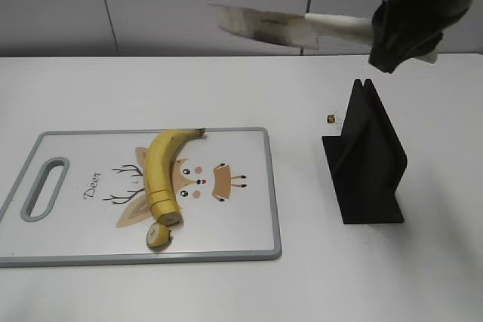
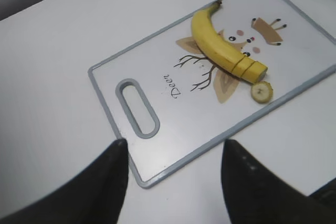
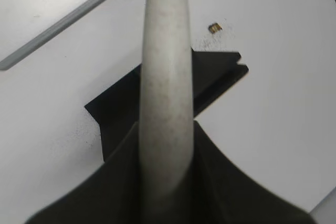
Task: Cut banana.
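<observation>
The yellow banana [image 1: 160, 167] lies on the white cutting board [image 1: 241, 224], dark stem toward the back. Its near end is cut flat, with slice lines just behind the cut. A small severed end piece [image 1: 158, 236] lies beside it. My right gripper [image 1: 407, 16] is shut on the pale handle of a knife [image 1: 260, 26], held high above the table behind the black stand [image 1: 366, 160], blade pointing left. The right wrist view shows the handle [image 3: 164, 77] between the jaws [image 3: 165, 129]. My left gripper [image 2: 173, 148] is open and empty above the board's handle-end corner, well short of the banana [image 2: 218, 43].
The board [image 2: 210, 114] has a grey rim and a handle slot [image 2: 137, 107] at its left end. A small brown scrap [image 1: 330, 118] lies on the white table beside the stand, which sits under the knife in the right wrist view [image 3: 210, 77].
</observation>
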